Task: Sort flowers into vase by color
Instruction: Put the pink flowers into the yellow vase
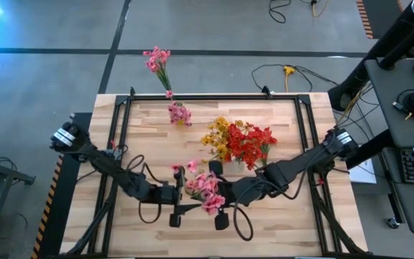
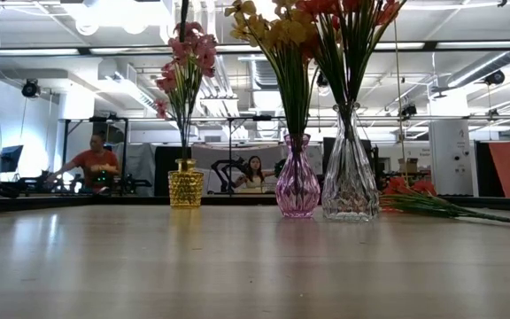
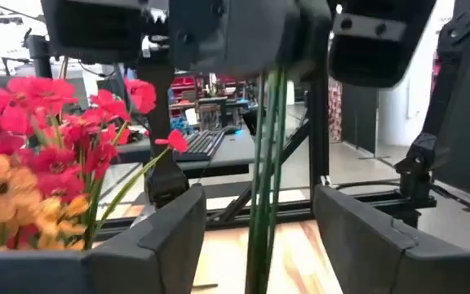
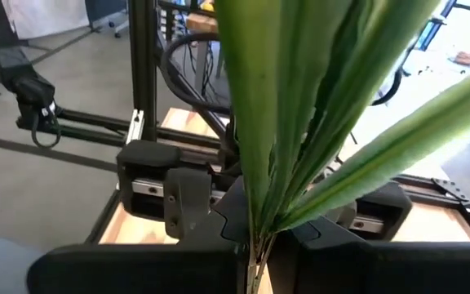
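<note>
A bunch of pink flowers (image 1: 204,187) hangs over the table's near middle between my two grippers. My right gripper (image 4: 255,260) is shut on its green stems. My left gripper (image 3: 259,237) is open, and its fingers stand on either side of the same stems (image 3: 263,163) without touching them. Toward the far edge stand three vases. A yellow vase (image 2: 185,188) holds pink flowers, a purple vase (image 2: 297,188) holds yellow flowers, and a clear vase (image 2: 350,182) holds red flowers. A red spray (image 2: 419,202) lies flat on the table beside the clear vase. My right gripper pinches the gathered green stems (image 4: 259,233) of the pink bunch between its two fingers. The stems and leaves fan out forward past the fingertips, toward my left gripper. The bunch is lifted clear of the table.
Black frame rails (image 1: 214,97) run along the table's edges. The red and yellow blossoms (image 1: 239,142) spread wide just beyond the grippers. People sit at desks in the room behind the table.
</note>
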